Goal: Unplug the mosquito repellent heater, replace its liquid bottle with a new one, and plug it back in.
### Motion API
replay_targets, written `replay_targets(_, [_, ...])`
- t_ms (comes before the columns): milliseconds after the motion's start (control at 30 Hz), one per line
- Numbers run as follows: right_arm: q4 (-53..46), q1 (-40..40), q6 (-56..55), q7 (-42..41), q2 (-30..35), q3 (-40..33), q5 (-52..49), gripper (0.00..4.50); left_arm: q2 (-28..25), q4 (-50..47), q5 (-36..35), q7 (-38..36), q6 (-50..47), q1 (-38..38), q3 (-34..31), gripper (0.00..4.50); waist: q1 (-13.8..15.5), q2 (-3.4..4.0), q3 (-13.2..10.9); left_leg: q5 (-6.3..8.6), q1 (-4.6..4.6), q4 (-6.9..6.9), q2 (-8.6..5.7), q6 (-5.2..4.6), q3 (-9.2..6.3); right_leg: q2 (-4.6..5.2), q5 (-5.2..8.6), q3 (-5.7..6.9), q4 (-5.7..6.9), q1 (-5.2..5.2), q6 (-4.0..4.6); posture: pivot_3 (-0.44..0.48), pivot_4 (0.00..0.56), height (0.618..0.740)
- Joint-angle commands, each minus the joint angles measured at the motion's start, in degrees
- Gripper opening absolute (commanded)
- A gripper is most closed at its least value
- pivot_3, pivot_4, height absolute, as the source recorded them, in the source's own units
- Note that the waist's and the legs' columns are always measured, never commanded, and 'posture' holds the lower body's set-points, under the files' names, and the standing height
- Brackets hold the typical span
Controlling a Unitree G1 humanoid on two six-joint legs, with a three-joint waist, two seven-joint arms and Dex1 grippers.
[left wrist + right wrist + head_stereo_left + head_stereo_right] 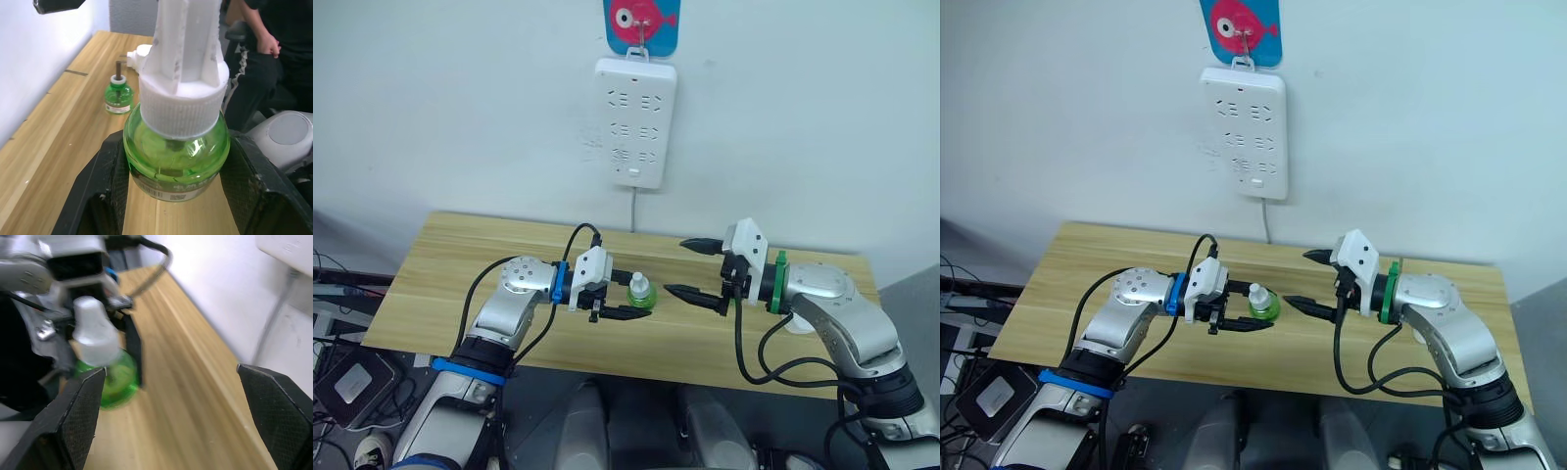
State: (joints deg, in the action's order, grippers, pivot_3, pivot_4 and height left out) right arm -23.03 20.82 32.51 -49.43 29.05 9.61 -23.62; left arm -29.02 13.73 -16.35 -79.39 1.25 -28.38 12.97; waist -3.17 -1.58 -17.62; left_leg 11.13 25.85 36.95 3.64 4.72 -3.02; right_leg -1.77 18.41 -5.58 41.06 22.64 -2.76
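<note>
So the power strip (635,122) on the wall has nothing plugged into it, which tells me the unplugging part is done. The mosquito repellent heater (142,54) is lying on the counter (460,264), on the far side of the capped bottle from the left arm, next to an uncapped green bottle with a bare wick (118,94). My guess is that's the old bottle, already out of the heater.

The left pincer (625,307) is clamped around the capped green bottle (640,292), one black finger on each side of its round belly, white cap on top. The right pincer (704,270) is spread wide open, holding nothing, just beside that bottle and aimed at it. Looks like the cap comes off next. Then the bottle has to go into the heater and the heater back into the strip.

The head views catch only a bit of the heater and not the second bottle; the left wrist view shows both, plus a person sitting beyond the counter's end. The left wrist view gives the best look at the cap.
</note>
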Motion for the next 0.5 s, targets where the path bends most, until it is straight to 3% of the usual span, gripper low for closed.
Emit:
replay_targets(33, [-3.75,0.80,1.13,1.55,-3.29,3.48,-1.31,4.46,0.23,-1.88,-0.47,-0.13,0.63,0.01,-0.49,2.23,-0.19,0.00,0.02,0.00,0.00,0.00,0.00,0.00,0.00,-0.01,0.00,0.00,0.01,0.00,0.00,-0.047,0.236,0.740])
replay_targets(300, [4.01,4.73,-3.59,6.30,-10.52,8.48,5.12,4.46,-0.05,-2.56,-0.52,-0.07,0.43,0.20,-0.58,2.23,-0.10,0.00,0.06,-0.11,0.00,0.00,-0.02,0.17,-0.04,0.02,0.00,0.04,0.02,0.00,0.00,-0.038,0.234,0.740])
replay_targets(500, [5.00,3.65,-5.51,4.26,-7.09,6.32,6.43,4.46,-0.26,-2.75,-0.56,0.01,0.20,0.38,-0.68,2.23,0.00,0.00,0.06,-0.13,0.01,0.00,-0.03,0.21,-0.04,0.04,0.00,0.04,0.01,0.00,0.00,-0.037,0.239,0.740])
